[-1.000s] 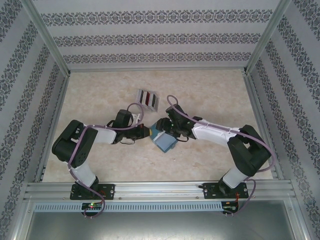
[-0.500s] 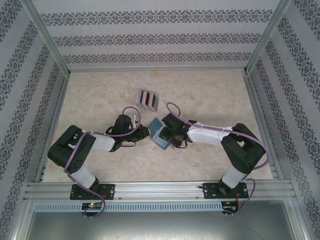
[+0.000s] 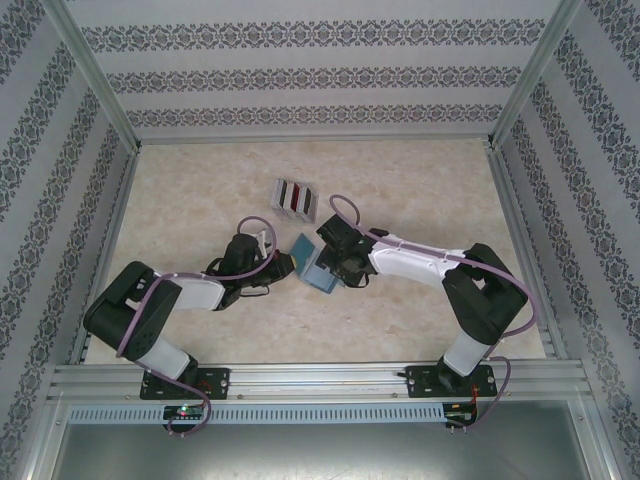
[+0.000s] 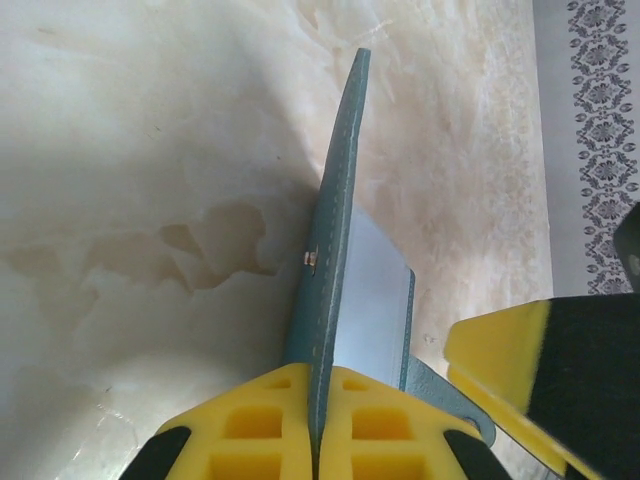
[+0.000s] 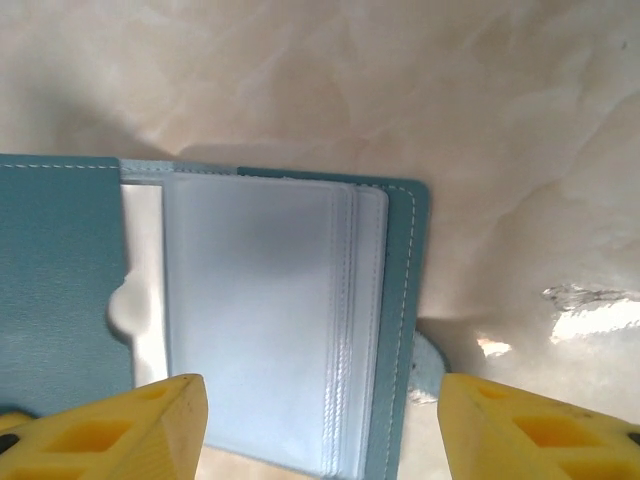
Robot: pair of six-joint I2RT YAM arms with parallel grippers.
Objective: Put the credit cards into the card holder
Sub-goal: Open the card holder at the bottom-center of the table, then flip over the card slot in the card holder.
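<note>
The teal card holder (image 3: pixel 312 262) lies open at mid-table, one cover raised. In the left wrist view that cover (image 4: pixel 338 250) stands edge-on, and my left gripper (image 4: pixel 318 440) is shut on its lower edge. My right gripper (image 5: pixel 320 430) hovers open over the other half; its yellow fingers (image 5: pixel 520 430) stand either side of the pale clear sleeves (image 5: pixel 265 300) without pinching them. From above, the left gripper (image 3: pixel 284 264) and right gripper (image 3: pixel 334 262) meet at the holder. The credit cards (image 3: pixel 291 195) stand as one dark red and two black strips in a slotted rack behind it.
The grey-white ridged rack (image 3: pixel 305 203) sits just beyond the grippers. Metal frame posts and patterned walls close in the marble-look table (image 3: pixel 420 180) on three sides. A rail runs along the near edge (image 3: pixel 320 378).
The left gripper and the card holder have shifted slightly to the left. The left arm's elbow has swung down and left. The right gripper's jaws have shifted in width.
</note>
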